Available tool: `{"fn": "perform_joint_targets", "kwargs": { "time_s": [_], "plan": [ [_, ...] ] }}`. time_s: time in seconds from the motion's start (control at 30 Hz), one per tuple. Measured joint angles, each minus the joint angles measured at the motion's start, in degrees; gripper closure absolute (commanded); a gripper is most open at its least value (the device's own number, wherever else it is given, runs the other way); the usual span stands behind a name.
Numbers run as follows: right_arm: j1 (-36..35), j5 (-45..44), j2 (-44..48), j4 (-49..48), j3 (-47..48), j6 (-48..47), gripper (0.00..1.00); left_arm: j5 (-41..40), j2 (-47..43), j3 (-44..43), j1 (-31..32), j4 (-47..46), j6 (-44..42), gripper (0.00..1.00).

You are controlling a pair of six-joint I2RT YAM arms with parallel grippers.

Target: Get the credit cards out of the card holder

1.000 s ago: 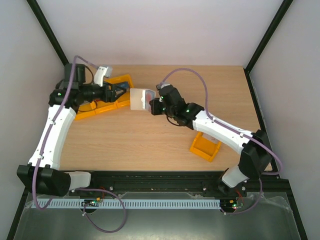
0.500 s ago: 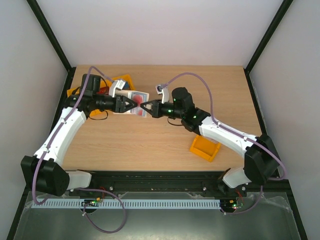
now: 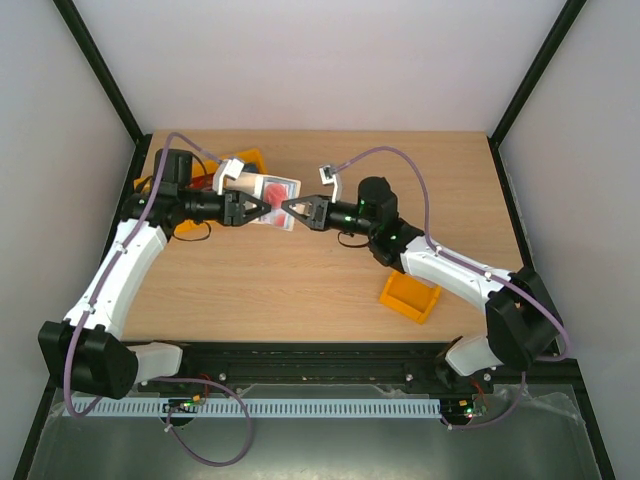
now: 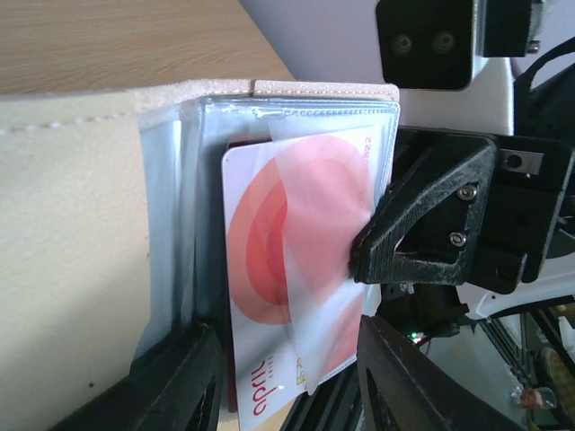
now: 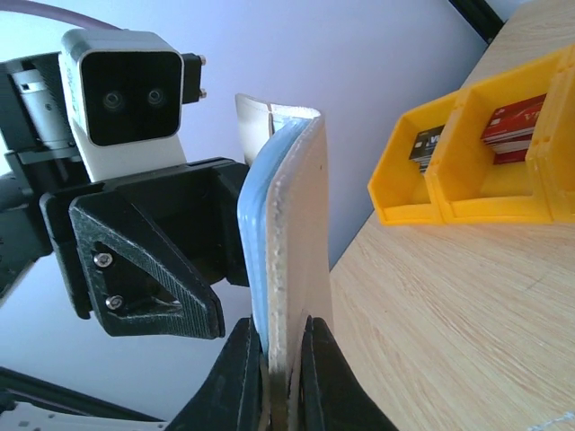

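Care: your right end effector (image 3: 288, 207) pinches the card holder (image 4: 72, 233) above the desk, just left of its centre; take the likely stiff, slick white card (image 4: 278, 269) by its exposed end, which your left end effector (image 4: 287, 386) straddles, though you cannot tell its grip.

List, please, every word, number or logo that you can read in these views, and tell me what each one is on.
Nothing reads cleanly.
Red lettering at the lower edge of the white card in the card holder: sideways and blurred, unreadable.
Small red print near that card's top right corner: blurred under the clear sleeve.
Print on the dark red card and the dark card in the yellow bins: too small.
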State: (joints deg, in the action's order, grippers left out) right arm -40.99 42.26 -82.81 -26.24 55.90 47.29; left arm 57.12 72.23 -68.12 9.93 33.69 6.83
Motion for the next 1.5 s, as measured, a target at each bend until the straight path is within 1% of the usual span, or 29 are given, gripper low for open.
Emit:
{"fn": "perform_joint_targets", "kwargs": {
  "time_s": [0.13, 0.17, 0.3, 0.43, 0.7, 0.87, 1.17, 1.23, 1.27, 1.3, 1.37, 1.43, 1.5],
  "plan": [
    [0.4, 1.2, -0.1, -3.3, -0.6, 3.1, 0.98, 2.1, 0.0, 0.3, -0.2, -0.9, -0.1, 0.61],
    [0.4, 1.5, -0.2, -4.0, -0.6, 3.6, 0.98, 2.8, 0.0, 0.3, -0.2, -1.1, -0.1, 0.64],
    [0.9, 2.6, -0.2, -7.0, -0.6, 5.5, 0.98, 4.5, 0.0, 0.2, -0.7, -2.0, 0.7, 0.88],
    [1.2, 2.8, -0.4, -9.9, -0.6, 6.2, 0.98, 5.5, 0.9, -0.5, -1.3, -2.8, 2.3, 0.98],
    [1.7, 2.4, -0.3, -11.3, -0.6, 4.8, 0.98, 8.5, 1.2, -1.6, -2.8, -2.9, 3.5, 0.98],
    [1.4, 2.7, 0.2, -10.7, -0.6, 3.0, 0.89, 11.5, 1.1, -1.6, -3.9, -2.1, 3.2, 0.98],
    [1.2, 4.2, -0.4, -11.4, -0.5, 2.8, 0.84, 13.2, 1.1, -1.7, -3.7, -0.7, 2.7, 0.98],
    [0.7, 4.9, -1.3, -11.7, -0.4, 3.1, 0.86, 13.9, 1.1, -1.8, -3.0, -0.7, 2.6, 0.98],
    [0.4, 5.3, -1.7, -11.7, -0.4, 3.2, 0.90, 14.0, 1.1, -1.9, -2.7, -0.5, 2.5, 0.98],
    [0.3, 5.5, -2.1, -11.7, -0.4, 3.3, 0.98, 14.2, 1.1, -2.2, -2.6, -0.2, 2.4, 0.98],
    [0.2, 5.8, -2.4, -12.1, -0.4, 3.5, 0.98, 14.0, 1.1, -2.6, -2.6, 0.1, 2.1, 0.98],
    [0.2, 5.9, -2.4, -12.4, -0.4, 3.8, 0.98, 14.0, 1.1, -2.6, -2.6, 0.0, 2.2, 0.95],
    [0.2, 5.9, -2.4, -13.0, -0.4, 4.3, 0.98, 13.9, 1.0, -2.6, -2.6, -0.3, 2.6, 0.89]
  ]
}}
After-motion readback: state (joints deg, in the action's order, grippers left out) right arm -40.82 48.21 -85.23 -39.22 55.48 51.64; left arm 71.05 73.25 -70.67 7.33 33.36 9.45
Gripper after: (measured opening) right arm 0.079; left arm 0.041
